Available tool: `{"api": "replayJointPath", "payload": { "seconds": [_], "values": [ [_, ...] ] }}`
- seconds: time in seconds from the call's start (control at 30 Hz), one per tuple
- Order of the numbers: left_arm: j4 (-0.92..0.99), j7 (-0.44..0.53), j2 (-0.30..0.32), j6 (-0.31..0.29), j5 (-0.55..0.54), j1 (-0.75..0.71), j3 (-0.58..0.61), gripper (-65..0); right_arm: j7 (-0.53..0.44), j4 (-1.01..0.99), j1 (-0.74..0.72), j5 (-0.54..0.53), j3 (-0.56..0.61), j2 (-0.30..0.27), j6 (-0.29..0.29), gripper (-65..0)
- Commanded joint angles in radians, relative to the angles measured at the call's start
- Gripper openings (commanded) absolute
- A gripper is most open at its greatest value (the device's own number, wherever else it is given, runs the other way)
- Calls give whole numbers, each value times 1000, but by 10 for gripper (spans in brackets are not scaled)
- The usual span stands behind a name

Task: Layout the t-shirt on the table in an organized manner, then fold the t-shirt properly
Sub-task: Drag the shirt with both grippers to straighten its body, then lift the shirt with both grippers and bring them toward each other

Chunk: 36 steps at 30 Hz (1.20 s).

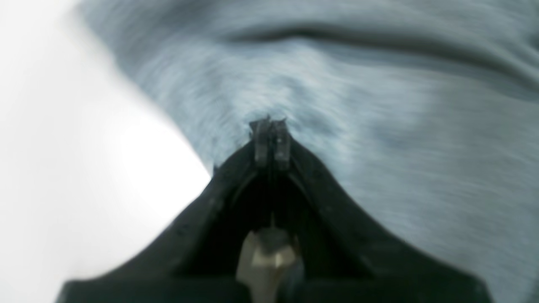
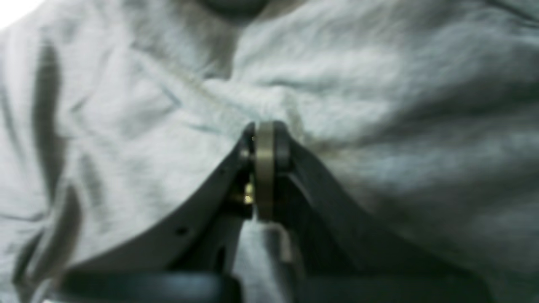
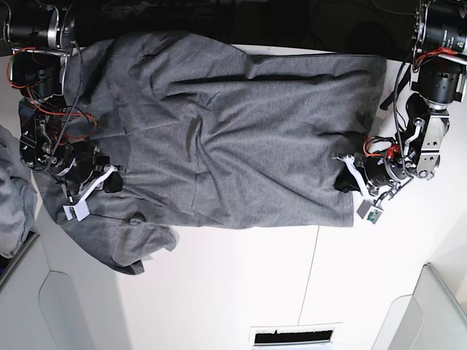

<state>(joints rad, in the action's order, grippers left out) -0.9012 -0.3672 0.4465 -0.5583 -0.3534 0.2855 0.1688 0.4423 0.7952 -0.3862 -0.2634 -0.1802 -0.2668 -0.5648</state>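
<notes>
The heather-grey t-shirt [image 3: 233,138] lies spread wide across the white table [image 3: 241,284], rumpled, with one sleeve bunched at the lower left. My left gripper [image 3: 344,179] sits at the shirt's right-hand edge. In the left wrist view the left gripper [image 1: 269,126] is shut on the t-shirt [image 1: 379,126] near its border, with bare table [image 1: 63,147] beside it. My right gripper [image 3: 115,182] is on the shirt's left part. In the right wrist view the right gripper [image 2: 265,130] is shut, and creases of the t-shirt [image 2: 379,84] run into its tips.
A paler grey bundle of cloth [image 3: 11,211] lies at the left edge. Light grey bins stand at the front left [image 3: 66,306] and front right [image 3: 430,306]. A dark slot [image 3: 292,337] sits at the front edge, and a thin seam [image 3: 314,277] crosses the table.
</notes>
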Motion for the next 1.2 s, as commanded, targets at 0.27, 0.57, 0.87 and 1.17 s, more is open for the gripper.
{"api": "replayJointPath", "payload": {
  "seconds": [0.27,0.57,0.87,1.17],
  "values": [
    [99,-34,17,35,29,209,-5,-650,17,5,-69,29,-1,-37,71,-650],
    [27,-244,34,-140,-266,279,-5,-650,72,141,-58,-77,-2,-37,61,-650],
    [-124,-289,16,-140,-407,137,-5,-650,14,179,-57,13,-2,7,64,-650],
    [-127,-289,-119,-140,-361,102,-4,-650,-46,10,-51,139,107,96,31,-650]
  ]
}}
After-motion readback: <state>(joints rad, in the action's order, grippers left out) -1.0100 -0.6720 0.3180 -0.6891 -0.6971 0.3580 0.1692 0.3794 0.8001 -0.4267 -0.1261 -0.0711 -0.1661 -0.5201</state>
